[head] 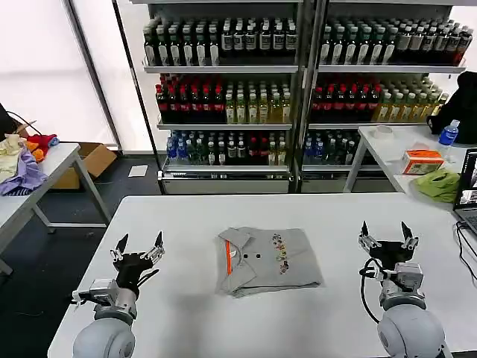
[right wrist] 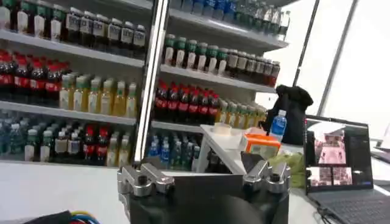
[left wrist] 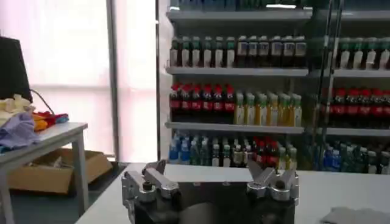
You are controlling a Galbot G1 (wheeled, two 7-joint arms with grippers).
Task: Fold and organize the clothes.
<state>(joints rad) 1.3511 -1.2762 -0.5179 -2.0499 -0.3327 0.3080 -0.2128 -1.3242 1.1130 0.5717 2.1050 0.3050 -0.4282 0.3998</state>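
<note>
A folded grey polo shirt point(head: 268, 260) lies on the white table point(head: 186, 313) midway between the left gripper point(head: 139, 249) and the right gripper point(head: 387, 233), both spread wide, empty and raised clear of it. Squaring the bundle likely calls for low, even approaches from both sides.

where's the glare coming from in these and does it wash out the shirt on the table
Head view: the windows behind are blown out white, but the folded polo shirt on the white table is evenly lit, with print and orange collar lining clear. Left wrist view: the bright window hazes that side pinkish, and the left gripper sits dark. Right wrist view: window overexposed, right gripper in shade.
</note>
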